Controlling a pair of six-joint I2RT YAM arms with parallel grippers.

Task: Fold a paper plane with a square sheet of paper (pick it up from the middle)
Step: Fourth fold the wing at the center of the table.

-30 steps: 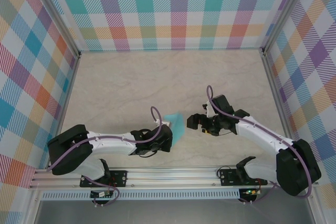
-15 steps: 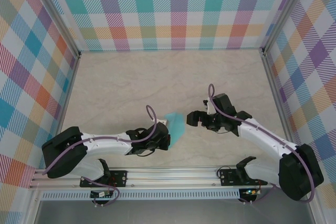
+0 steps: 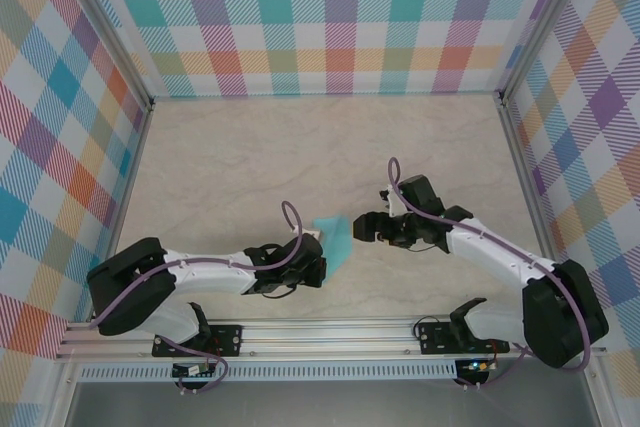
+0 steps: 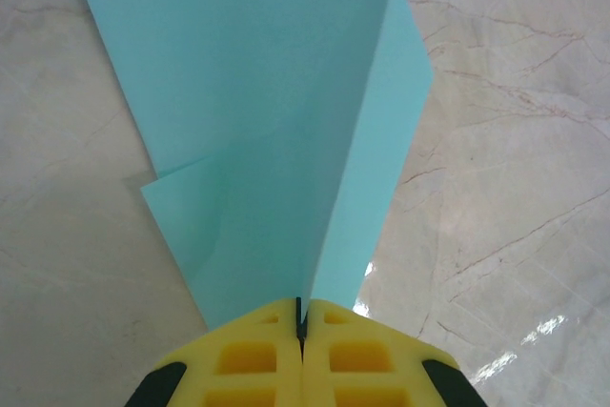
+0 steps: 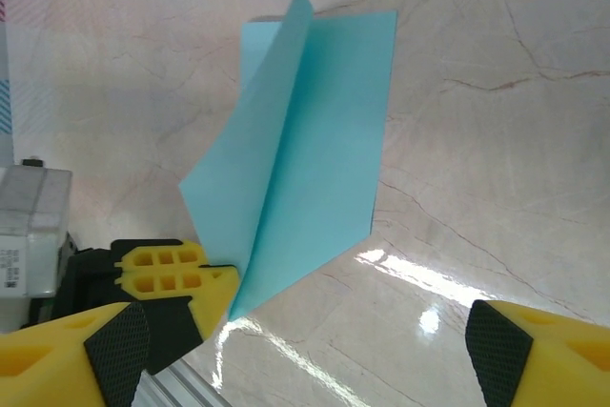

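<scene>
The square sheet of paper (image 4: 267,111), creased, was held over the table (image 4: 515,140) clamped at its tip in the left gripper (image 4: 300,323), and the right gripper (image 5: 307,355), fingers apart, had been brought closer, apparently for folding.

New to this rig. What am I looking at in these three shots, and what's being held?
Two robot arms are bolted at the near edge of a marble-look table, and each ends in a two-finger gripper. The overhead picture comes from a fixed camera above and behind the arms. The other two come from a camera on each wrist, looking forward. The left gripper is shut on the narrow end of a creased teal paper, which is partly folded, not flat. The right gripper is open, faces the paper and holds nothing.
</scene>
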